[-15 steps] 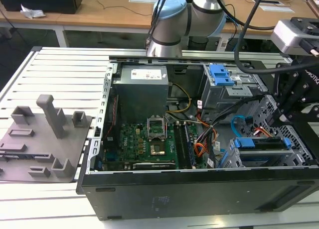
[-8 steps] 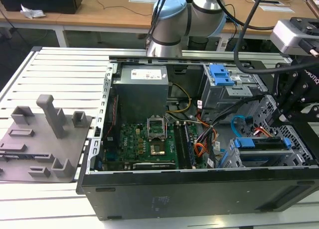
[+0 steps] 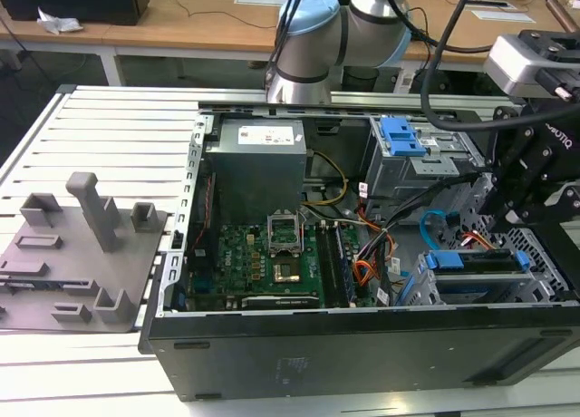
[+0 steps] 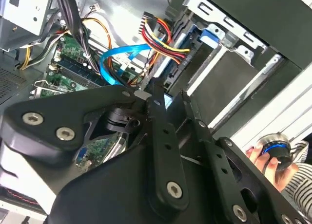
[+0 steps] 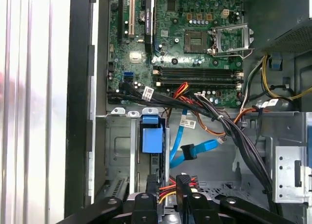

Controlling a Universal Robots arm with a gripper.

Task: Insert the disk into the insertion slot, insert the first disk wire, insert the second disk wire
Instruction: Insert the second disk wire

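The disk [image 5: 151,136], framed by its blue carrier [image 3: 471,261], sits in the insertion slot [image 3: 544,274], a perforated silver cage at the case's end on the exterior view's right. My gripper [image 5: 168,189] hangs directly over the disk's rear edge, part open above the plug of the first disk wire [image 4: 161,39], a red, yellow, orange and dark bundle. These wires [image 5: 168,191] lie beyond the fingertips [image 5: 183,187]. The second disk wire [image 5: 195,148], a light blue cable [image 4: 122,53], loops loose beside the carrier, apart from the gripper [image 3: 515,225].
The motherboard [image 3: 263,263] and a thick black cable bundle [image 5: 219,121] lie alongside the cage. A taller grey bay with a blue latch [image 3: 403,138] stands behind it. A grey fixture plate [image 3: 72,254] rests on the slatted table. A person's hand [image 4: 267,159] holds a round knob outside the case.
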